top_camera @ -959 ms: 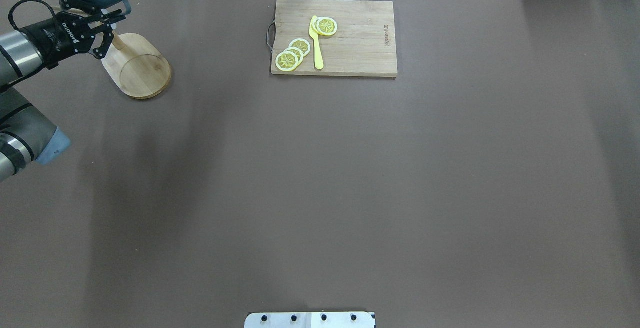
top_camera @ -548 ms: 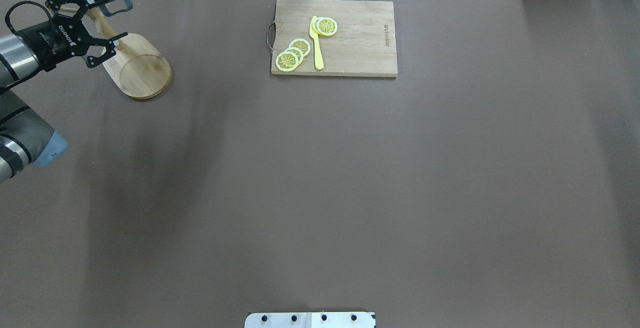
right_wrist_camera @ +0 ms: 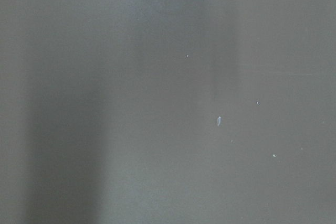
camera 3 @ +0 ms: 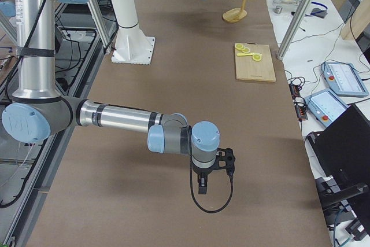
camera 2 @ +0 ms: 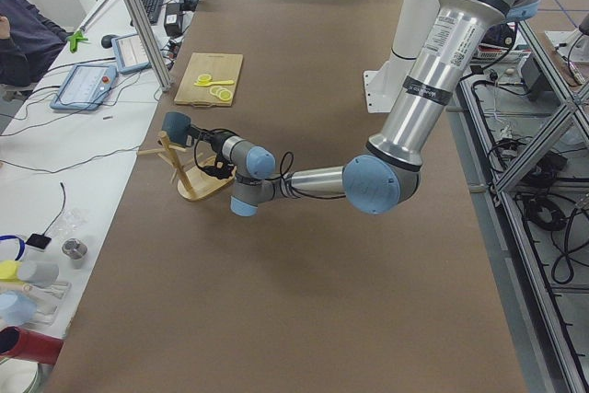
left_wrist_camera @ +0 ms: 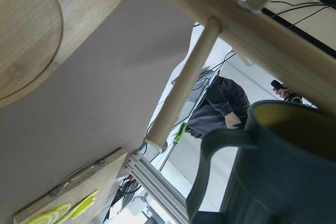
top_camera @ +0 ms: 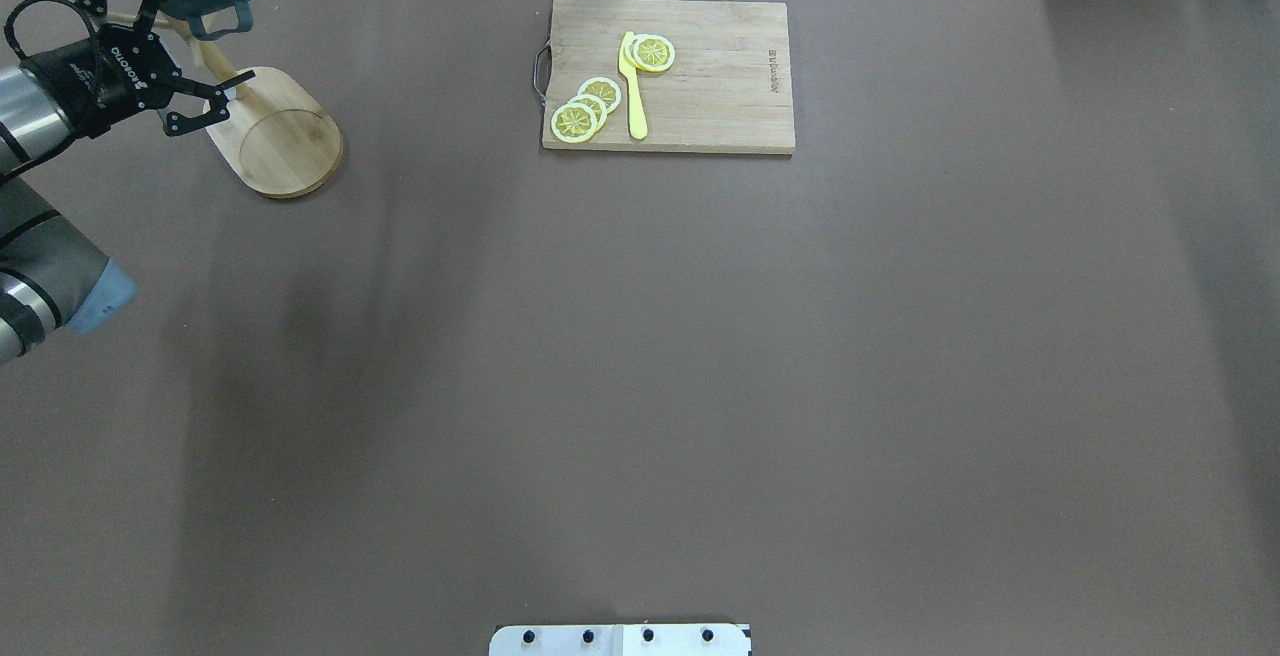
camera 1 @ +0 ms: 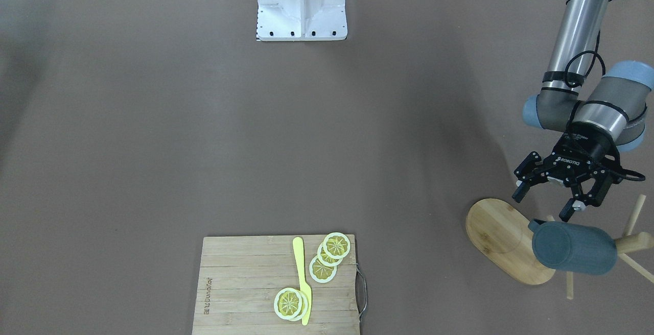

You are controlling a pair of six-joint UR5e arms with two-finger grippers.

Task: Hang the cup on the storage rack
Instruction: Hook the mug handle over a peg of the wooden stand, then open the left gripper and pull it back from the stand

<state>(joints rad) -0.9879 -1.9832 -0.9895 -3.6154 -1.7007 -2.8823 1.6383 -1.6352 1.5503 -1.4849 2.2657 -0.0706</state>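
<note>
The cup [camera 1: 572, 248] hangs on the rack [camera 1: 503, 238], its length lying crosswise, just beyond the left gripper [camera 1: 542, 206], whose jaws are spread and empty.

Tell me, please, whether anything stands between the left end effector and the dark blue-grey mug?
Nothing visible does. The open left end effector hangs just beside the dark blue-grey cylindrical mug, which already appears hung on the light bamboo mug tree.
</note>
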